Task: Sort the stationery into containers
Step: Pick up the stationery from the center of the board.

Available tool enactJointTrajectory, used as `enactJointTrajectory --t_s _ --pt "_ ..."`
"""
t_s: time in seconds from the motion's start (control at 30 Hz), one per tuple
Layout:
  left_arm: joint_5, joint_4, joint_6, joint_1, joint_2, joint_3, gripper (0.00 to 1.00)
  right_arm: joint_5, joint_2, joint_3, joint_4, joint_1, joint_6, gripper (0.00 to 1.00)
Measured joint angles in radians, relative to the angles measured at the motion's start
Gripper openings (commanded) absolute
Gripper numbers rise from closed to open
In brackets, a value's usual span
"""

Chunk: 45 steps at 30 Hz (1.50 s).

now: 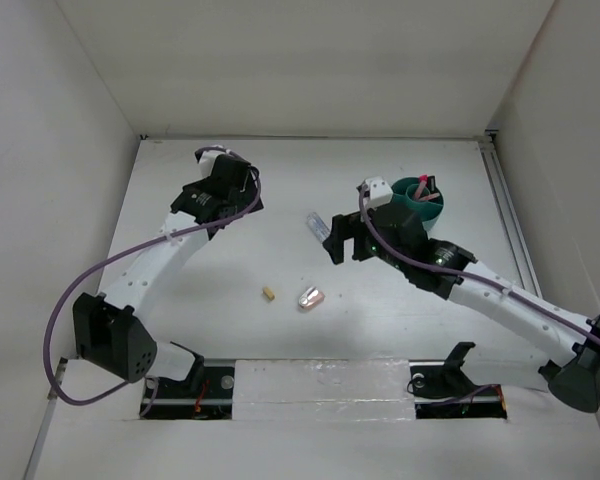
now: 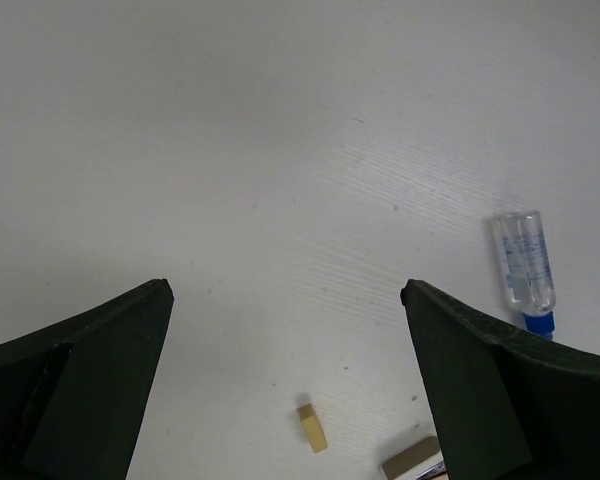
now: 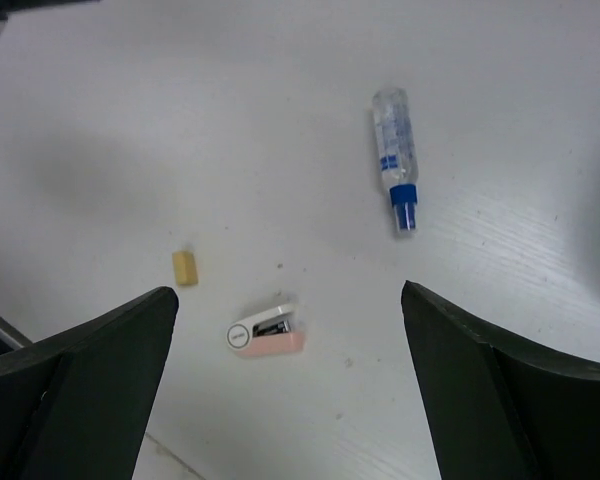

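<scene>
Our right hand (image 3: 285,290) hangs wide open over the silver-pink oval piece (image 3: 266,335), tan block (image 3: 184,267) and blue-capped tube (image 3: 395,160) on the tabletop (image 3: 130,120). Our left hand (image 2: 285,292) gapes empty too. Pink pens (image 1: 426,184) stand in the teal bowl (image 1: 430,210).

This looks like a robot test cell in a lab. A bare white counter (image 1: 380,330) is boxed in at the back and on both sides by plain white panels (image 1: 310,60). A left arm (image 1: 160,265) and a right arm (image 1: 500,305), both white and black machines, are bolted at its near edge, and a purple cable (image 1: 49,340) loops from the left one. A metal rail (image 1: 510,215) runs along the right side. The only props are staged ones: a teal bowl (image 1: 420,200) of pens, a clear bottle (image 1: 316,224), a silver-pink piece and a tan block (image 1: 268,293).
</scene>
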Motion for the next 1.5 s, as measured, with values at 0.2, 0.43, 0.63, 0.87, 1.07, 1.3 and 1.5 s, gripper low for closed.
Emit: enactJointTrajectory --t_s 0.2,0.43,0.63,0.87,1.07,1.3,1.5 --pt "-0.039 -0.052 -0.046 0.0 0.037 0.023 1.0 -0.021 0.01 -0.087 -0.001 0.063 0.006 0.98" --pt "-0.109 -0.119 -0.112 0.009 0.054 0.048 1.0 -0.068 0.182 -0.065 0.085 0.158 0.006 0.86" --pt "-0.1 -0.135 -0.13 0.107 0.087 0.066 1.0 -0.049 0.441 0.006 0.136 0.258 0.016 0.79" --pt "-0.092 -0.134 -0.13 0.109 0.087 0.066 1.0 -0.023 0.629 0.094 0.161 0.306 0.025 0.7" --pt "-0.076 -0.13 -0.116 0.109 0.087 0.066 1.0 -0.013 0.721 0.175 0.174 0.304 0.012 0.66" --pt "-0.072 -0.13 -0.111 0.109 0.086 0.066 1.0 -0.005 0.815 0.248 0.182 0.304 -0.001 0.56" --pt "-0.078 -0.131 -0.112 0.109 0.086 0.066 1.0 -0.002 0.825 0.254 0.179 0.304 -0.002 0.49"
